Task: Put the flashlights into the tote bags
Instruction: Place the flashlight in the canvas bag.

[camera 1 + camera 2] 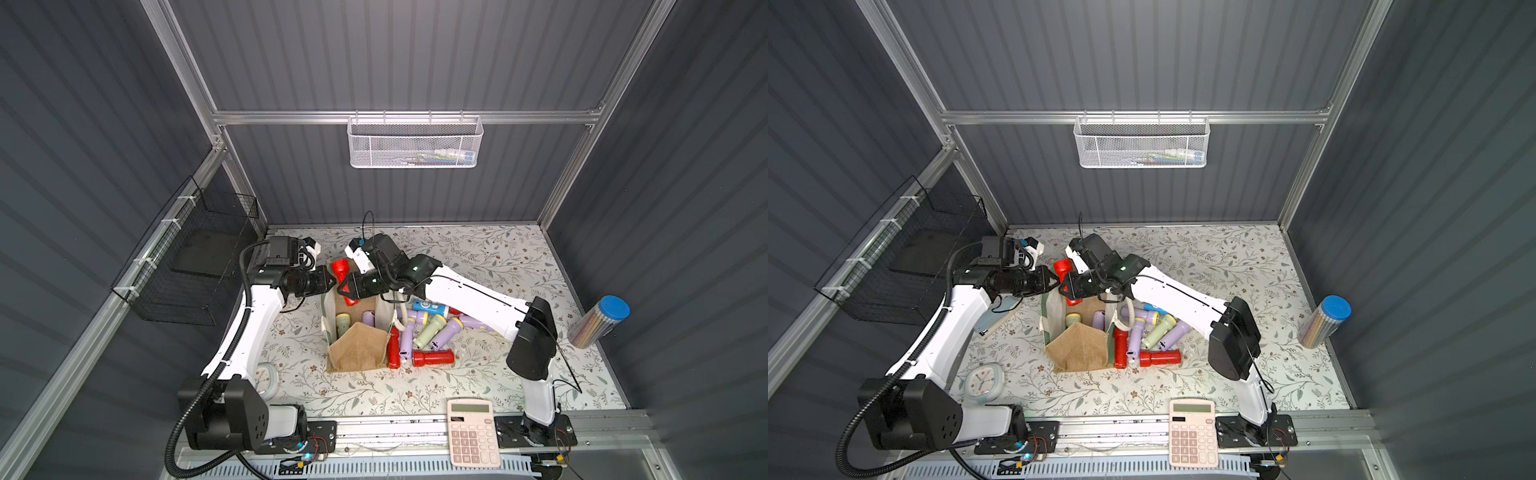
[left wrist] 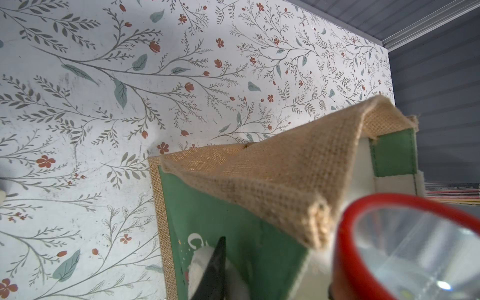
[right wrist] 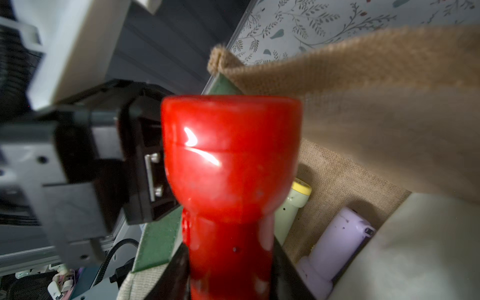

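A red torch is being gripped by the R gripper, jaws closed on its handle, head pointing twd the back wall. It is being held just above the far left corner of the bag, not yet inside. In the R wrist view the torch is filling the centre w/ the jute wall beside it. The bag is standing open mid-table, front jute panel folded inward. Its left rim is being pinched by the L gripper, jaws nearly together; only one finger is being shown in the L wrist view, lying against the green side panel. Inside the bag a green torch & a lilac torch are lying on the bottom. Just to the bag's right, a pile of lilac, green, red & blue torches is lying on the table. Further out: a calculator at the front edge, a clock by the L arm's base, a pencil tube leaning at the right wall, and a white basket hanging on the back rail.
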Robot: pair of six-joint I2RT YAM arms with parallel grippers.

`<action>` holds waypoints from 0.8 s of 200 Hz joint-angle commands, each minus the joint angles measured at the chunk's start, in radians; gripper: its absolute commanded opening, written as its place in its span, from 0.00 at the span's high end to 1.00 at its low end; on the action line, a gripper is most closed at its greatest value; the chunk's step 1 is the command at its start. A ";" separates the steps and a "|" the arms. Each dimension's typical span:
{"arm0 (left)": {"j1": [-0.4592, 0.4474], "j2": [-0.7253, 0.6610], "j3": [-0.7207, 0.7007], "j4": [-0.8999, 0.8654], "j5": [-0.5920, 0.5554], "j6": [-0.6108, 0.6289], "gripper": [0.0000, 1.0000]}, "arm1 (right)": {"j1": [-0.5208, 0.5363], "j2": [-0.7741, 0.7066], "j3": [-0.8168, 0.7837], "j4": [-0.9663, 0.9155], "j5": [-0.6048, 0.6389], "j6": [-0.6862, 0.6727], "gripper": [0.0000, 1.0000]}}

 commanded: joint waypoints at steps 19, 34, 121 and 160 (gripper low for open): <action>0.002 -0.016 0.001 0.002 0.029 -0.015 0.80 | 0.015 0.005 -0.043 -0.015 -0.008 0.011 0.77; 0.002 -0.021 0.001 0.005 0.019 -0.018 0.80 | 0.014 0.003 -0.067 -0.018 0.004 0.025 0.77; 0.002 -0.035 -0.011 0.024 0.017 -0.033 0.81 | 0.006 0.078 -0.020 -0.200 0.113 0.014 0.74; 0.003 -0.022 -0.011 0.022 0.023 -0.033 0.80 | 0.004 0.160 0.019 -0.274 0.117 0.002 0.72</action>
